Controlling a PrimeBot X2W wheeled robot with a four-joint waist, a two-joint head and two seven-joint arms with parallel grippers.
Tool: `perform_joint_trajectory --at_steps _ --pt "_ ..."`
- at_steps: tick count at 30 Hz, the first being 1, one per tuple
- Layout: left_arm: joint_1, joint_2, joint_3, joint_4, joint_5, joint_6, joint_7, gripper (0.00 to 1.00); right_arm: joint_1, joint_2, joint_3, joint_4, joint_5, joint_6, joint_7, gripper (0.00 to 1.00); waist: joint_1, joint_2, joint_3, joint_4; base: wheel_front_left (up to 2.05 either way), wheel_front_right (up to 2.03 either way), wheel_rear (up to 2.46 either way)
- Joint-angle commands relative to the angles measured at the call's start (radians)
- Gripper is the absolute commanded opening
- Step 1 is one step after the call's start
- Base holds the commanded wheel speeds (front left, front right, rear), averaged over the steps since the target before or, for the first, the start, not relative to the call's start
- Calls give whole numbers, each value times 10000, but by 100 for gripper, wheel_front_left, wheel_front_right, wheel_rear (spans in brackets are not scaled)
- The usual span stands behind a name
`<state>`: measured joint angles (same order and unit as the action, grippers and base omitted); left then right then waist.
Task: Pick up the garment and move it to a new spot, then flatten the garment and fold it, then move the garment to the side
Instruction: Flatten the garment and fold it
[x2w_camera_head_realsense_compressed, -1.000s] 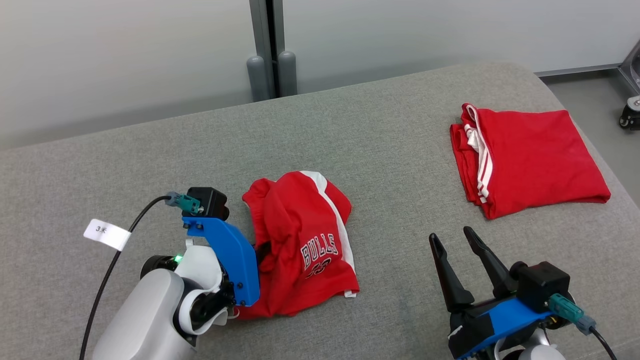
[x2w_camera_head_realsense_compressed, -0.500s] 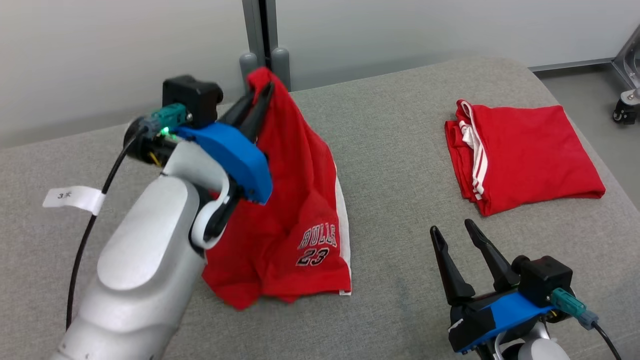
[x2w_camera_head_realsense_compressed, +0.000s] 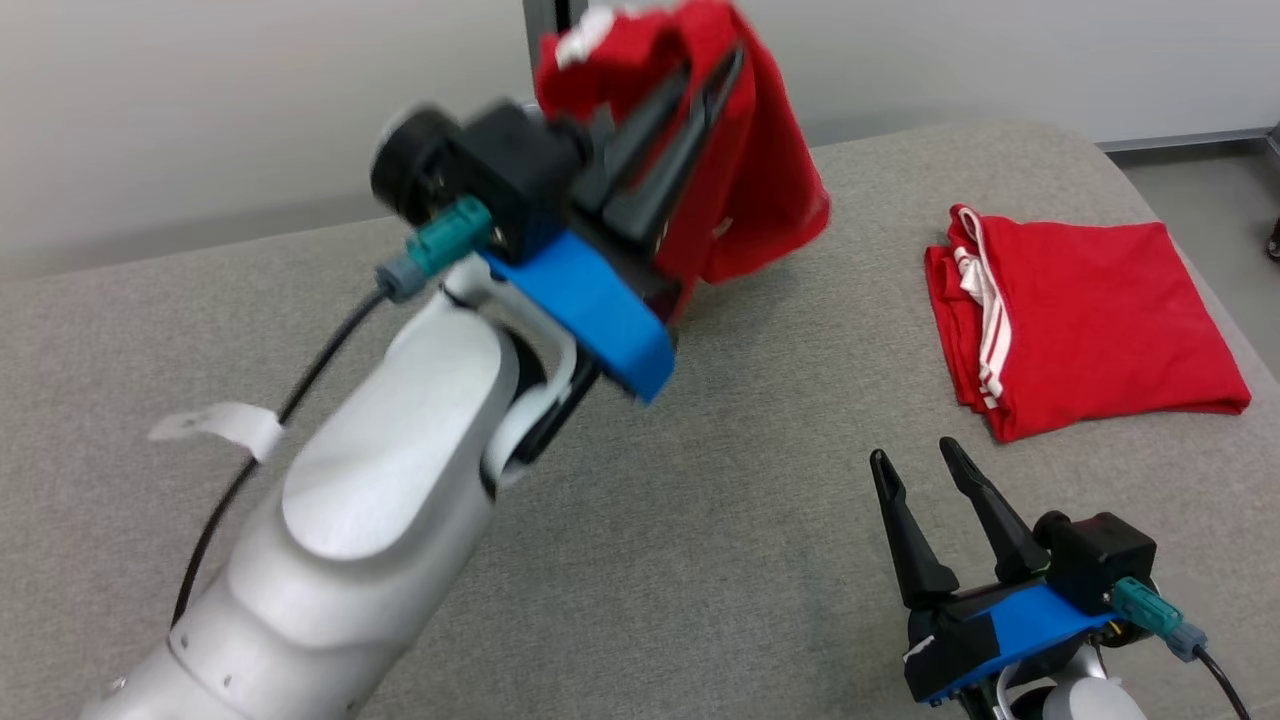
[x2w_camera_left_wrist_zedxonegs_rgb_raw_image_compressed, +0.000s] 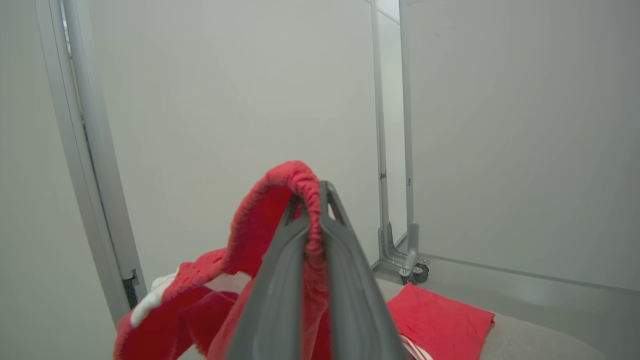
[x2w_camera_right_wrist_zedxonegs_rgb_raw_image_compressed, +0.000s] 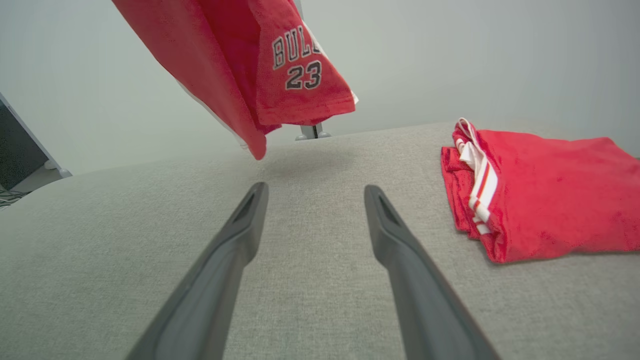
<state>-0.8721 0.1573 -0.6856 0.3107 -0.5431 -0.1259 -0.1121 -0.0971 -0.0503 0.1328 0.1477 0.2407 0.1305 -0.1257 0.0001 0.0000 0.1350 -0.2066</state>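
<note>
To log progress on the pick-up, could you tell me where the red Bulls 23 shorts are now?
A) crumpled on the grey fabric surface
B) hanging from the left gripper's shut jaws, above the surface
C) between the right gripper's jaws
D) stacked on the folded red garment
B: the red Bulls 23 shorts hang from the left gripper, jaws shut on their gathered edge, above the grey fabric surface.

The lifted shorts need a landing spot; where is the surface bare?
Bare: the middle of the grey fabric surface, between the pale left forearm and the open right gripper. Crowded: far right, where the folded red white-striped garment lies.
</note>
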Motion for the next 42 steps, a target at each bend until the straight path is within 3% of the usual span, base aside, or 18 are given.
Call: perform_joint_trajectory --at_steps 1,2,10,13,18,22,26,27,28,31,37,39,40,42 --pt "672 374 -449 114 -250 -53 244 0 53 1 -8 -51 84 5 -15 100 -1 0 -6 200 0 0 0" --pt "672 374 -449 114 -250 -53 244 0 53 1 -8 -51 84 5 -15 100 -1 0 -6 200 0 0 0" --pt "3145 2191 -3259 291 -1746 -56 1672 0 -14 -2 1 -106 -37 5 92 100 -1 0 -2 749 0 0 0" --pt "3505 2843 -3908 150 -2245 -33 2165 0 1 -1 7 -147 -68 5 152 100 -1 0 -34 893 0 0 0" --pt "3594 3929 -4447 271 -2087 27 2881 0 101 -2 -25 -191 -92 5 207 100 -1 0 -141 1054 0 0 0" --pt "3668 4605 -4339 504 -1776 785 3036 0 115 -2 37 -198 -79 5 254 100 -1 0 -239 1069 0 0 0" --pt "4080 4677 -3966 568 -2078 1580 2779 0 147 -2 88 -163 -37 5 256 100 -1 0 -354 1036 0 0 0" --pt "4181 4617 -3841 474 -2286 1696 2801 32 169 -2 84 -179 -38 5 265 100 -1 0 -379 1031 0 0 0" --pt "4281 4570 -3725 335 -2508 1762 2816 100 202 -2 68 -200 -48 5 273 100 -1 0 -404 1026 0 0 0" --pt "4712 4496 -3409 -222 -3350 2007 3172 100 252 -2 4 -219 -119 5 310 100 -1 0 -469 1004 0 0 0" --pt "5244 4722 -2545 -2413 -4928 2958 4035 100 364 -1 -47 -340 -156 5 350 100 -1 0 -508 928 0 0 0" --pt "5165 4934 -2263 -2926 -5093 3262 4080 100 353 -4 -24 -381 -140 5 346 100 -1 0 -433 879 0 0 0" --pt "4954 5116 -2054 -3083 -4991 3705 4192 100 315 -1 21 -391 -95 5 325 100 -1 0 -362 830 0 0 0" --pt "4701 5116 -1895 -3086 -4962 4056 4308 100 235 -2 62 -398 -64 5 313 100 -1 0 -256 759 0 0 0"
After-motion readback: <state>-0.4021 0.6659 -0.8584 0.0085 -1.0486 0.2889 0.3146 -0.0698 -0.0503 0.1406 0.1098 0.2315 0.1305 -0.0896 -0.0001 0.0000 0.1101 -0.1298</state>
